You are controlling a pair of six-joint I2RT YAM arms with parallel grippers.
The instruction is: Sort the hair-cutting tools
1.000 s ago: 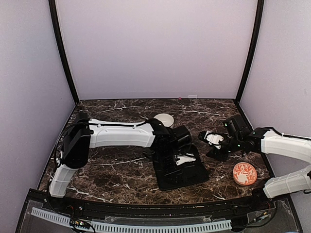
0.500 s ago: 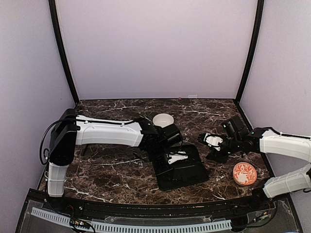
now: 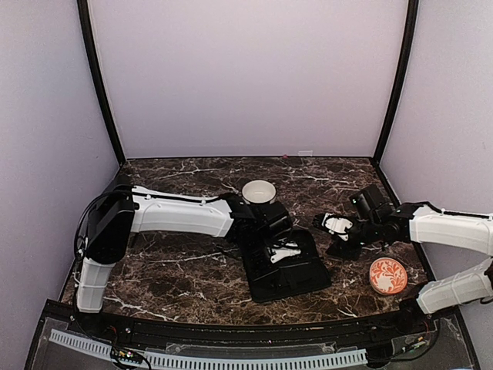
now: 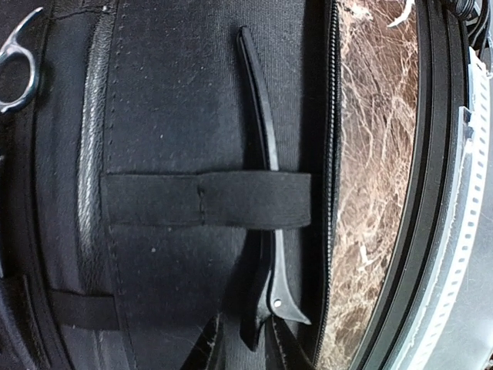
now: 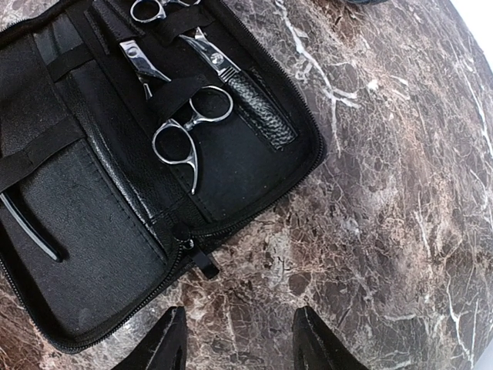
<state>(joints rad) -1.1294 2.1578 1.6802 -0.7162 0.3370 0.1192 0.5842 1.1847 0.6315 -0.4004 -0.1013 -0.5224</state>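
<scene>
Black fabric fills most of what I get from the left wrist: the case [image 3: 289, 270] lies open on the marble table [image 3: 177, 270], toward its near edge, and my left hand [image 4: 250, 351] is down over it. Directly ahead of that hand lies a thin black clip [image 4: 262, 154], tucked under an elastic band [image 4: 208, 199] about halfway along. The clip's hinged end sits between the two fingers and its long axis runs straight away from them, tapering to a slightly curved tip at the far end, parallel to the case's zip. The gap between the fingers is narrow around that hinged end, but I cannot tell whether the pads are touching it.

My right hand [image 5: 243, 347] hangs over bare marble just off the case's right edge, fingers spread with nothing between them. The silver scissors [image 5: 189, 127] lie ahead and to its left, strapped in the case, ring handles toward the hand and blades pointing away.

So the left arm is the nearer one for the clip, and I judge the pull should follow its length, back out from under the band.

Farther back stands a white bowl [image 3: 259, 190]; an orange patterned dish [image 3: 387, 275] sits at the right.
</scene>
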